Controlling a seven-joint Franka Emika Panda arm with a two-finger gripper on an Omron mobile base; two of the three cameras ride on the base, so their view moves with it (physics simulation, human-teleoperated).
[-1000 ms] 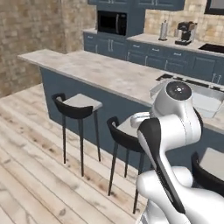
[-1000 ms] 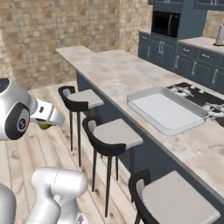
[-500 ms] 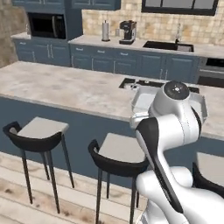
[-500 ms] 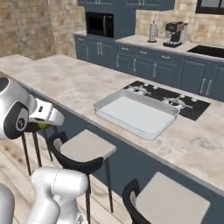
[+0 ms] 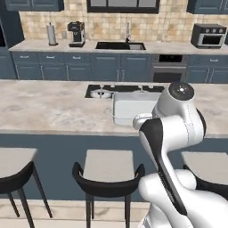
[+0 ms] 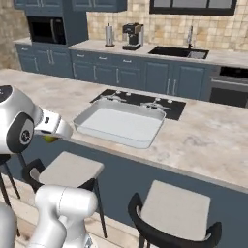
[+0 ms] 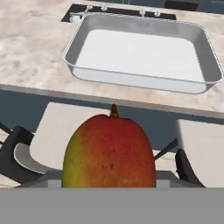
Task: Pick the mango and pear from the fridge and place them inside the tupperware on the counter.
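The beige worktop point(image 6: 203, 140) carries the wide white tupperware point(image 7: 144, 52), lying ahead of and beyond the claw point(image 7: 109, 181), its long axis crosswise. The claw is clamped on the mango point(image 7: 109, 153), short of the worktop edge.

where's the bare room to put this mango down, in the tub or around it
The tupperware floor is bare wall to wall, the roomiest spot. The counter is open beside it, away from the arm, and on the near strip before its edge. Behind the tupperware the cooktop crowds close. The hand holds the mango short of the counter, above the stools.
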